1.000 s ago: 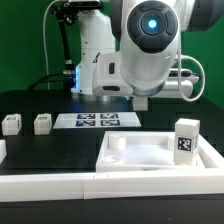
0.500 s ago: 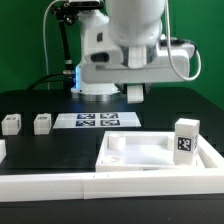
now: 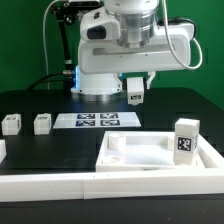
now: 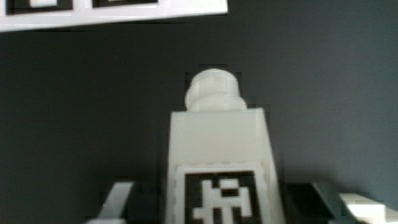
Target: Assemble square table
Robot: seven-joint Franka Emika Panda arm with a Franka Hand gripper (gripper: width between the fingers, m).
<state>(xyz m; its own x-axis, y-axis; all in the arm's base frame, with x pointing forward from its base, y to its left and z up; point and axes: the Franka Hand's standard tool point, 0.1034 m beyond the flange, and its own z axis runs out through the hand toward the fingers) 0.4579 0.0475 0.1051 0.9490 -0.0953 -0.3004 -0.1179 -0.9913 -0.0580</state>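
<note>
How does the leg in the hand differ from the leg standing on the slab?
Support: the held leg is clamped in the hand, off the worktop; the standing leg stands free, untouched.
Place: the held leg hangs beyond the marker board; the standing leg is on the slab's near corner, on the exterior view's right.
Shared: both are white posts bearing a black-and-white tag.

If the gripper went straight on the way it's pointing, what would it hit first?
Probably the bare black tabletop. The gripper points down with a white leg clamped in it, so the leg's rounded tip would land first, just off the marker board. Depth is hard to judge.
</note>
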